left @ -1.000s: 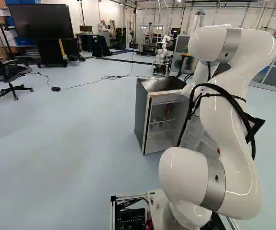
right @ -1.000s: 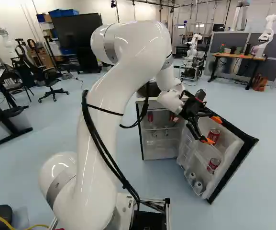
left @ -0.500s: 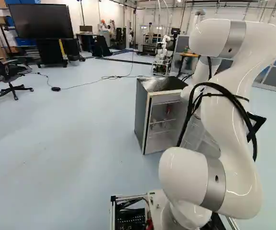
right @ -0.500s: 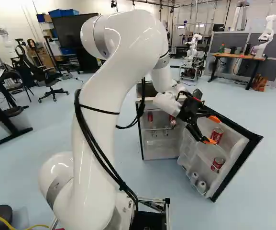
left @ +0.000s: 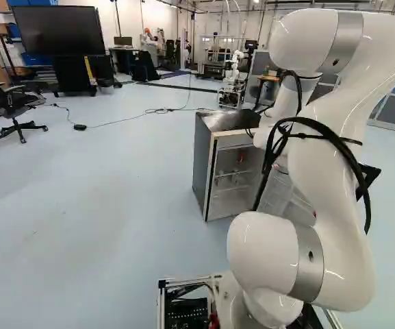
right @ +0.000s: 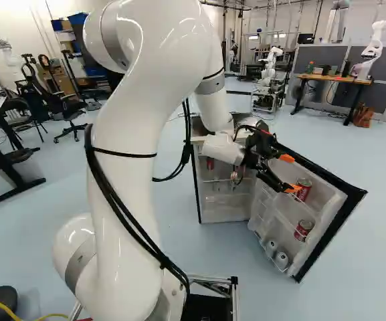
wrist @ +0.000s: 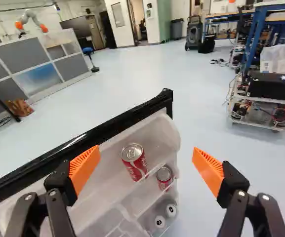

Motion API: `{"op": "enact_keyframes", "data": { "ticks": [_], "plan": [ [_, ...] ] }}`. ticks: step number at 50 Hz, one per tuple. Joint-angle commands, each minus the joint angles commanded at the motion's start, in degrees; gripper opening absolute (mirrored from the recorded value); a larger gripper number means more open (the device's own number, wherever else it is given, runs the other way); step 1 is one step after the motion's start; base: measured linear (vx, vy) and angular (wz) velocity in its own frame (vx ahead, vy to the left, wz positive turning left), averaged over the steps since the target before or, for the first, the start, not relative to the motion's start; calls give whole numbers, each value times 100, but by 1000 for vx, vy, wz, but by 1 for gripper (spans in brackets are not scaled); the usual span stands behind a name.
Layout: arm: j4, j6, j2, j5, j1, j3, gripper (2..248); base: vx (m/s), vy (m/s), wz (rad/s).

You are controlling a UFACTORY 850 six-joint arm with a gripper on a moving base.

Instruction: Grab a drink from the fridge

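Pale blue floor (left: 101, 205) ran through the workshop as the glossy white arm (right: 132, 154), near left in the right base view, drew its tool (wrist: 146, 165) slightly back and up from the fridge door (right: 335, 234), which had swung a little wider within the past second. The shift appeared to open room for a reach, though no drink had been taken. The tool stood wide and empty, its ribbed orange pads (wrist: 209, 170) well apart. Ahead of it, an upper red can (wrist: 134, 160), the likely target, stood on the door's translucent plastic shelving, with a lower red can (wrist: 164, 177) below. Beyond, the boxy fridge (left: 200, 164) showed a smooth gray side; at far right, another robot (right: 372, 53) rose in white.
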Motion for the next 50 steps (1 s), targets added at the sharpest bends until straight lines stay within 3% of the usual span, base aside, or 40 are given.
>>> {"op": "enact_keyframes", "data": {
  "ticks": [19, 50],
  "plan": [
    [-1145, 0, 497, 0, 95, 712, 247, 0, 0, 0],
    [-3015, 0, 962, 0, -162, 1434, 247, 0, 0, 0]
  ]
}}
